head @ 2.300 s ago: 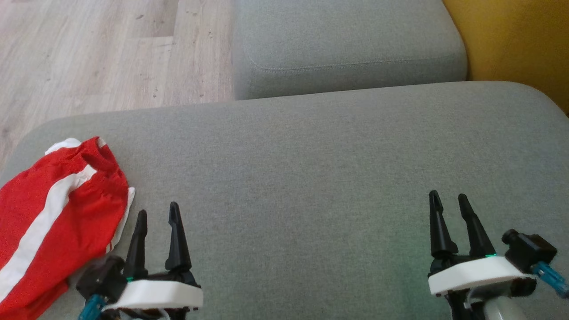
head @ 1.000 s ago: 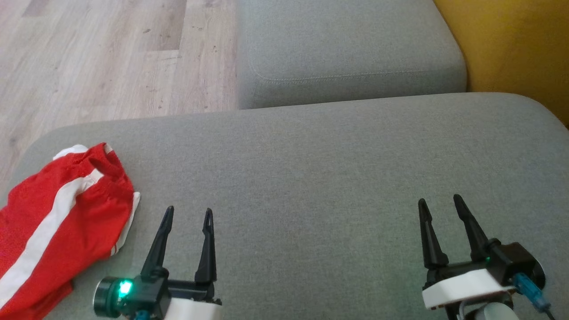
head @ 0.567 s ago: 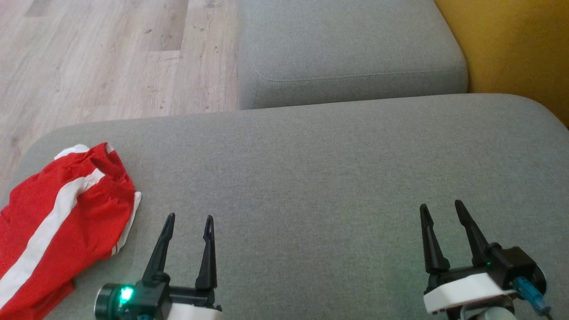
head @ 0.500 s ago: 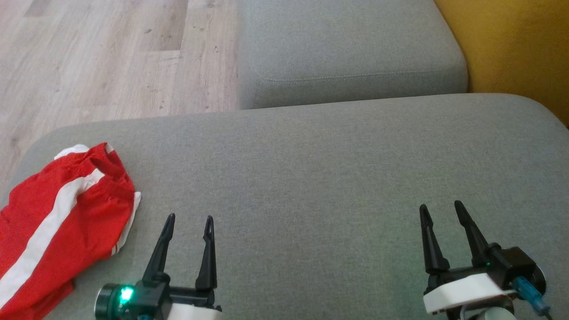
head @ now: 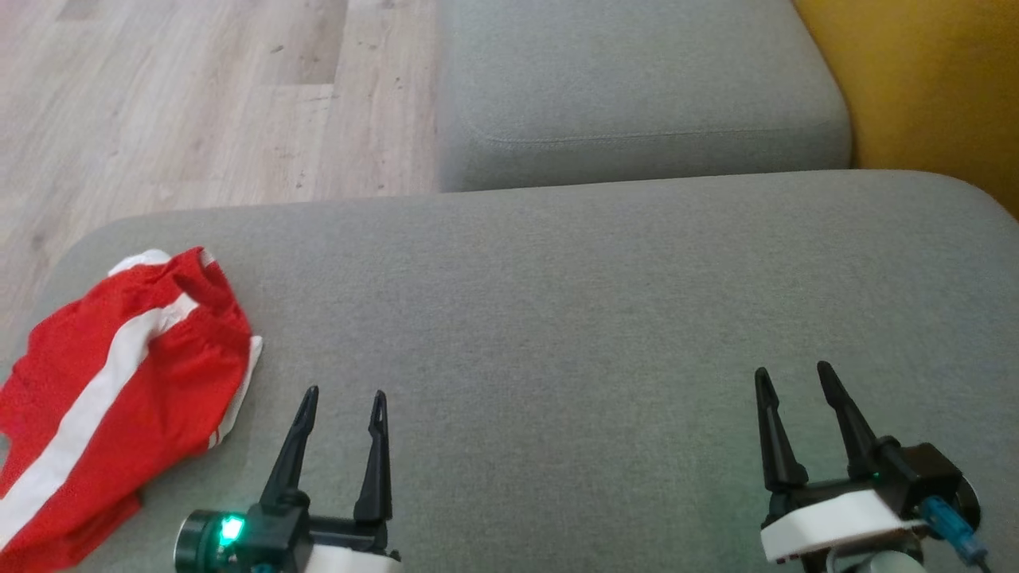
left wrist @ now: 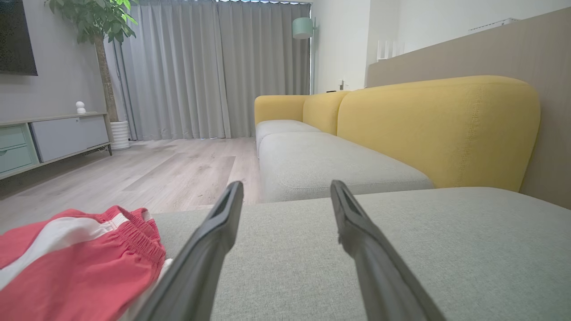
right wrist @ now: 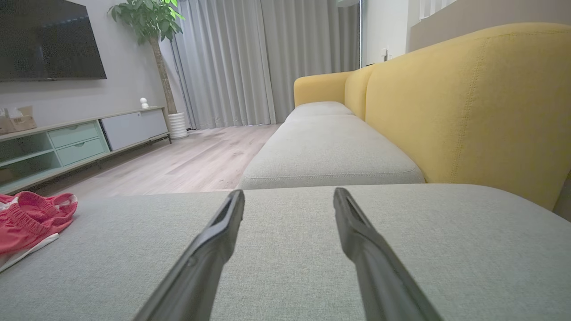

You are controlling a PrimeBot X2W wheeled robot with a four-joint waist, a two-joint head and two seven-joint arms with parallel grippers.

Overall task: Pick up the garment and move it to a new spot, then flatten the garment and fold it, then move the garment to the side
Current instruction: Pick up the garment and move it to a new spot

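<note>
Your garment [head: 119, 382], red shorts with a white side stripe, lies bunched at the lower left of the head view, on the near grey sofa cushion [head: 573, 302] and close to its left edge. Judge it light, limp and perhaps a little slick: it will sag from whatever point you pinch and hold no shape of its own. The gathered waistband [head: 208, 280] at its upper end looks the thickest, firmest hold, so pinch there, deep enough to catch both layers. Your left end effector [head: 345, 392] sits just right of the cloth, fingers apart and empty. The right end effector [head: 793, 369], at lower right, is likewise spread, holding nothing.
</note>
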